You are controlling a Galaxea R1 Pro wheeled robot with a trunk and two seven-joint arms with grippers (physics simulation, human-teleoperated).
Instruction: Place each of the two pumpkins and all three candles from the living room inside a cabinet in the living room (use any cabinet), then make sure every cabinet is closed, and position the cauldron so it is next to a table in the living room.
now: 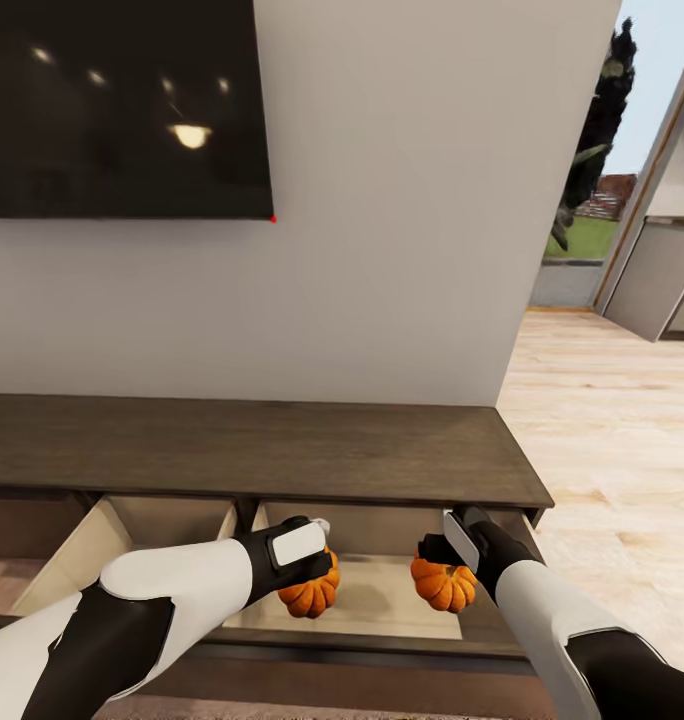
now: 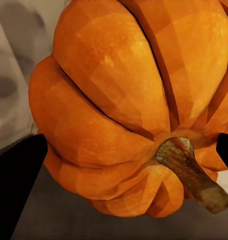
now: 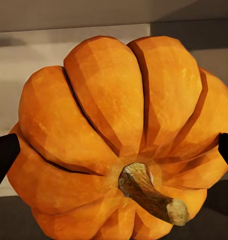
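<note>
Two orange ribbed pumpkins hang over the open right drawer of the dark brown cabinet (image 1: 282, 450). My left gripper (image 1: 307, 580) is shut on the left pumpkin (image 1: 309, 596), which looms large in the left wrist view as an orange pumpkin (image 2: 129, 105) with a brown stem. My right gripper (image 1: 444, 570) is shut on the right pumpkin (image 1: 443, 585), seen close in the right wrist view as a pumpkin (image 3: 119, 135) between two dark fingertips (image 3: 4, 155). Both pumpkins hover above the pale beige drawer floor (image 1: 377, 600).
A second drawer (image 1: 132, 545) stands open to the left of the first one. A black television (image 1: 122, 105) hangs on the white wall above the cabinet. Light wood floor (image 1: 612, 440) stretches to the right toward a doorway with greenery outside.
</note>
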